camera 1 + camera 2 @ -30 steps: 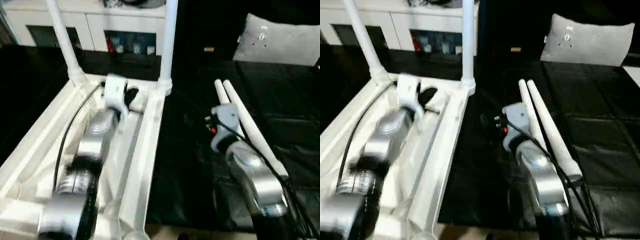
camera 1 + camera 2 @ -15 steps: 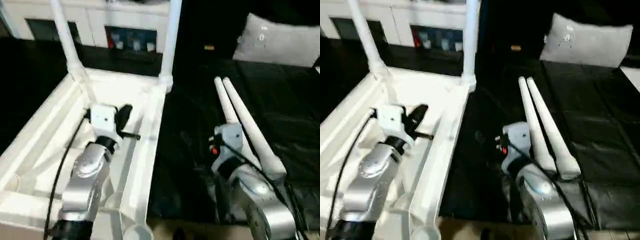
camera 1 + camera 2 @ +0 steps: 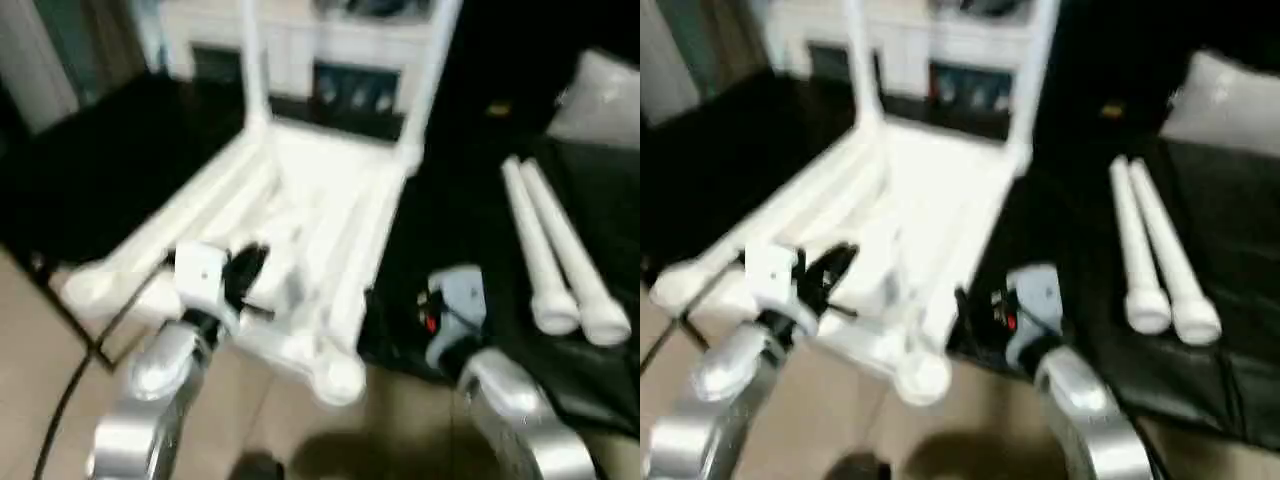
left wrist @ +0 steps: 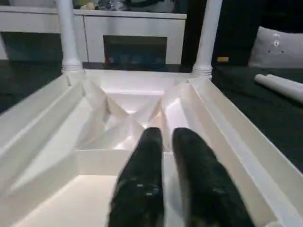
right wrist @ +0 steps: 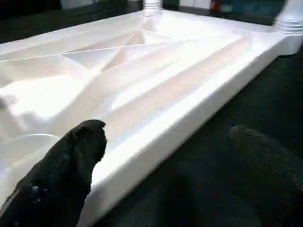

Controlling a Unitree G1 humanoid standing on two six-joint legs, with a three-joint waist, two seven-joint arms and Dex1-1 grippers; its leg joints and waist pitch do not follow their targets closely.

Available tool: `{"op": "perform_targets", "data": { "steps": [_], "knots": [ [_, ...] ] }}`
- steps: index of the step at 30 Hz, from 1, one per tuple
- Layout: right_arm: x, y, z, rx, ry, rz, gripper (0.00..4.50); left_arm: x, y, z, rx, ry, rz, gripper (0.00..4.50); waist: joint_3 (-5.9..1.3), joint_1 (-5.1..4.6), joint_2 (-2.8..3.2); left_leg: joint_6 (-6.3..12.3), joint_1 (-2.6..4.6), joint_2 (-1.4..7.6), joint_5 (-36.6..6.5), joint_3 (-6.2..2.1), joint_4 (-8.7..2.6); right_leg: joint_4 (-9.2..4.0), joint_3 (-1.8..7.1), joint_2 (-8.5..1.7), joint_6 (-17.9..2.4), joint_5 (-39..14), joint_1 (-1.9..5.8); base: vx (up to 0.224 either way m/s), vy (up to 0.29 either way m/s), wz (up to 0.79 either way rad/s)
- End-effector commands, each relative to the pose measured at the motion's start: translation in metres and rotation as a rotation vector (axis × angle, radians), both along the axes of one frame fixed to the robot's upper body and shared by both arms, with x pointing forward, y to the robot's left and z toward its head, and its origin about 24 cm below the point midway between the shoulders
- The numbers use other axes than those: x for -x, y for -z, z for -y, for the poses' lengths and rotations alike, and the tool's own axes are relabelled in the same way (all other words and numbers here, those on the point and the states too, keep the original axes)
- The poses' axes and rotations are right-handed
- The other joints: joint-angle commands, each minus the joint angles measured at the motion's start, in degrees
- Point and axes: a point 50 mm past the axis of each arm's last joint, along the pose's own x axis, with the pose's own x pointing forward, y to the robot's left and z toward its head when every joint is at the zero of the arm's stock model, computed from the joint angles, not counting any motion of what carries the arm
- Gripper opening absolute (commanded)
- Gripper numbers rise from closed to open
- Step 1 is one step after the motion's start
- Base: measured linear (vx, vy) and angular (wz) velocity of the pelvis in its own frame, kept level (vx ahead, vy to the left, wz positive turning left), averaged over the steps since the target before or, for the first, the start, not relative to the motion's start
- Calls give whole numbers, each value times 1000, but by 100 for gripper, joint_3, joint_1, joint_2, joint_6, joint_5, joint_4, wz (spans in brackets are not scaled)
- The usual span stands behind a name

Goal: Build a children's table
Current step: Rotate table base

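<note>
Nearest the robot, the left gripper (image 4: 163, 142) is hovering over the ribbed underside of the upturned children's table (image 3: 300, 200), fingers almost together and holding nothing. The right gripper (image 5: 165, 156) is hanging just beside the tabletop's long edge, jaws spread wide and empty. Farther back, two fitted legs (image 4: 208, 33) are standing upright in the far corner sockets. Two loose legs (image 3: 560, 260) are lying side by side on the black work table (image 3: 470, 220).

Both fitted legs (image 4: 66, 33) run past the top edge, their ends unseen.
</note>
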Motion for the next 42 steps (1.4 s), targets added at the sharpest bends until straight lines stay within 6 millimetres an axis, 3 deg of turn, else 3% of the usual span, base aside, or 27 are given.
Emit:
{"op": "perform_targets", "data": {
  "steps": [1,2,3,4,5,6,7,9,10,12,13,14,16,17,19,21,26,29,30,32,35,39,42],
  "knots": [
    [-2,-8,4,-3,6,43,450,1,-6,1,-14,59,6,100,-253,-223,173,-174,285,542,-2150,-331,-911,-747,157,-474,-537,-89,55,-93,104,3],
    [-3,-9,4,-1,-1,52,450,2,-6,0,-25,91,0,115,-231,-263,163,-166,263,509,-2258,-291,-978,-848,134,-519,-540,-104,106,-73,111,-5],
    [-4,-9,4,1,-6,56,450,3,-6,0,-31,103,-4,126,-191,-328,148,-247,254,455,-2499,-251,-1064,-1016,117,-606,-507,-584,176,-73,111,-5],
    [-4,-9,4,0,-11,60,450,4,-5,0,-41,123,-10,126,-212,-396,85,-271,259,430,-2440,-223,-1063,-1097,103,-663,-495,-790,218,-49,90,-11],
    [-4,-10,4,-2,-25,64,450,6,-4,-1,-61,162,-26,135,-149,-454,95,-367,212,412,-2486,-212,-1117,-1221,114,-745,-438,-1395,230,-29,67,-13],
    [-4,-10,4,-1,-47,65,450,9,-2,-1,-92,223,-50,135,-190,-523,49,-386,240,390,-2322,-191,-1110,-1295,134,-800,-388,-1586,253,-29,67,-13],
    [-4,-10,4,0,-52,64,450,10,-2,-1,-99,239,-56,146,-220,-552,8,-319,192,365,-1856,-160,-1112,-1304,151,-806,-334,-1444,297,0,0,0],
    [-4,-10,5,11,-88,57,450,15,-2,-3,-138,321,-83,171,-245,-619,-4,-187,143,377,-1237,-144,-1131,-1275,129,-804,-364,-875,329,0,0,0],
    [-4,-10,5,11,-88,57,450,15,-2,-3,-138,321,-83,173,-254,-627,17,-182,162,377,-1329,-138,-1153,-1273,103,-791,-393,-883,327,0,0,0],
    [-3,-11,5,49,-200,58,450,29,-4,-11,-192,514,-178,196,-248,-673,-7,-251,205,350,-1991,-142,-1135,-1309,131,-797,-468,-1357,225,0,0,0],
    [-2,-12,4,55,-239,58,450,35,-4,-14,-204,585,-223,209,-253,-727,-15,-187,188,344,-1914,-127,-1124,-1294,158,-794,-514,-1323,219,0,0,0],
    [-2,-12,4,55,-239,58,450,35,-4,-14,-204,585,-223,214,-258,-727,-15,-148,181,344,-1796,-119,-1118,-1297,159,-789,-537,-1222,222,0,0,0],
    [-2,-14,3,71,-281,64,450,45,-2,-18,-251,683,-290,225,-291,-721,-11,-22,169,352,-1265,-69,-1089,-1251,164,-762,-662,-527,225,30,-11,-1],
    [-3,-14,4,90,-300,66,450,53,-3,-24,-301,760,-362,240,-333,-702,-47,132,151,344,-588,-23,-1044,-1177,145,-744,-787,353,268,68,-25,-3],
    [-3,-14,5,103,-314,65,450,59,-3,-30,-343,811,-422,254,-370,-700,-45,254,148,308,-41,14,-994,-1107,124,-702,-851,1174,292,67,-25,-2],
    [-3,-13,6,109,-326,66,450,60,-4,-34,-390,829,-444,263,-368,-702,-58,338,143,296,183,34,-977,-1083,115,-689,-900,1593,319,57,-16,-1],
    [-4,-14,6,117,-336,72,450,57,-8,-41,-483,847,-457,300,-342,-690,-14,250,180,331,-131,39,-1006,-1101,101,-691,-997,1214,313,0,0,0],
    [-3,-14,6,119,-338,74,450,53,-6,-46,-569,845,-434,337,-297,-698,-17,144,197,352,-637,47,-1046,-1172,125,-710,-954,395,295,0,0,0],
    [-3,-14,6,119,-338,75,450,52,-5,-47,-589,841,-434,341,-273,-698,13,79,210,359,-867,41,-1072,-1201,130,-710,-926,15,274,0,0,0],
    [-3,-14,6,125,-334,78,450,51,-1,-49,-636,835,-439,344,-267,-696,2,8,231,364,-1118,30,-1089,-1229,145,-722,-861,-394,259,0,0,0],
    [-4,-15,6,127,-329,81,450,41,6,-54,-745,787,-400,371,-301,-693,19,-4,228,367,-993,28,-1074,-1221,160,-721,-799,-194,258,0,0,0],
    [-5,-15,6,131,-318,87,450,22,8,-53,-828,711,-271,417,-341,-659,25,22,226,365,-714,29,-1046,-1175,145,-727,-885,348,277,0,0,0],
    [-7,-16,8,138,-291,94,450,4,7,-49,-847,637,-145,422,-351,-665,21,55,220,351,-569,49,-1029,-1153,135,-705,-965,681,286,0,0,0]
  ]
}}
